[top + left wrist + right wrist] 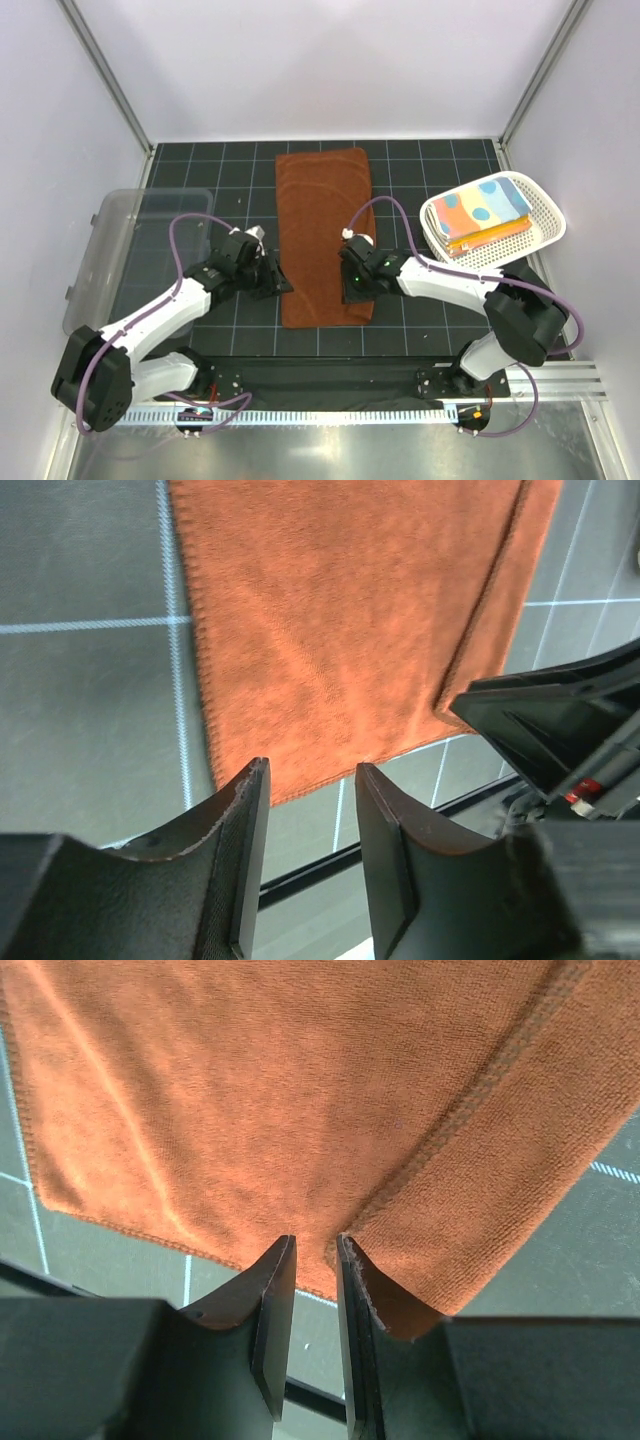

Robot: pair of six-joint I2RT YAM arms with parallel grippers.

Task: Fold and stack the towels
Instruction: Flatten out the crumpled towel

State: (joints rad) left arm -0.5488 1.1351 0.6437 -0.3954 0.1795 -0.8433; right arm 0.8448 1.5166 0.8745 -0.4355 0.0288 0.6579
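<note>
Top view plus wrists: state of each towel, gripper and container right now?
rust-brown towel: flat on table, folded into a long strip
left gripper: open, above the towel's left edge
right gripper: part open, at the towel's near edge
folded towels: stacked in basket
white basket: upright, holding the stack
clear bin: at left, untouched

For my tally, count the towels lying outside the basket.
1: the brown towel, lying mid-table, left of the basket. None seems hidden.
</note>
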